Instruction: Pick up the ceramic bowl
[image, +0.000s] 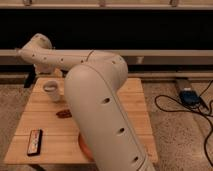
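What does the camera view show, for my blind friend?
A big white robot arm reaches over a wooden table, its hand hanging at the far edge. A glossy orange-red ceramic bowl peeks out behind the arm; a small white cup and flat black gadget sit nearby.

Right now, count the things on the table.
4: cup back left, brown piece mid left, black device front left, bowl front, behind arm; more may hide. Gripper behind cup.

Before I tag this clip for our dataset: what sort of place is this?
Probably a lab or office test area: speckled hard floor, loose cables lying on it, and one small wooden table. The gripper hangs at the table's far edge.
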